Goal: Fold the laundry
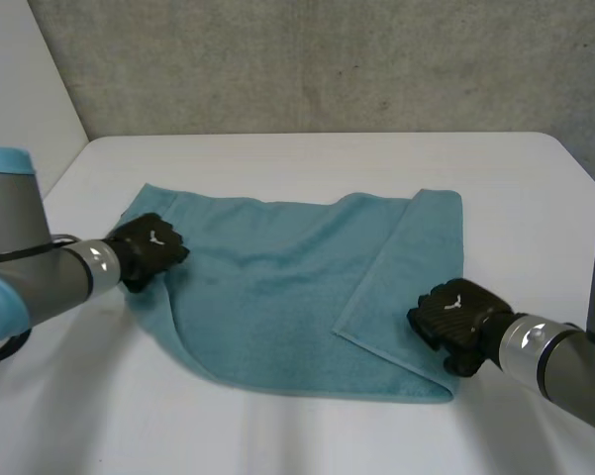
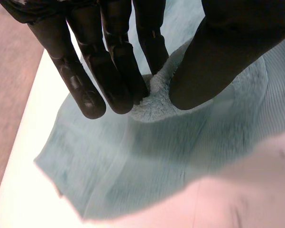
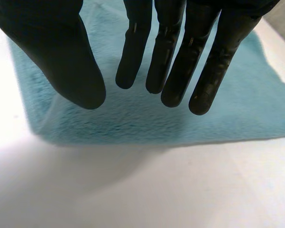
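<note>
A teal towel (image 1: pixel 277 287) lies spread on the white table (image 1: pixel 307 435), with its right part folded over as a flap (image 1: pixel 411 287). My left hand (image 1: pixel 148 247) is at the towel's left edge. In the left wrist view its fingers (image 2: pixel 109 57) and thumb pinch a raised bump of the towel (image 2: pixel 156 102). My right hand (image 1: pixel 455 317) is over the flap near the towel's front right corner. In the right wrist view its fingers (image 3: pixel 180 57) are straight and spread just above the towel (image 3: pixel 133 121), with nothing between them and the thumb.
A grey wall rises behind the table's far edge (image 1: pixel 327 135). The table's left edge (image 2: pixel 19 142) runs close to the towel's left corner. Bare tabletop (image 3: pixel 156 190) lies in front of the towel.
</note>
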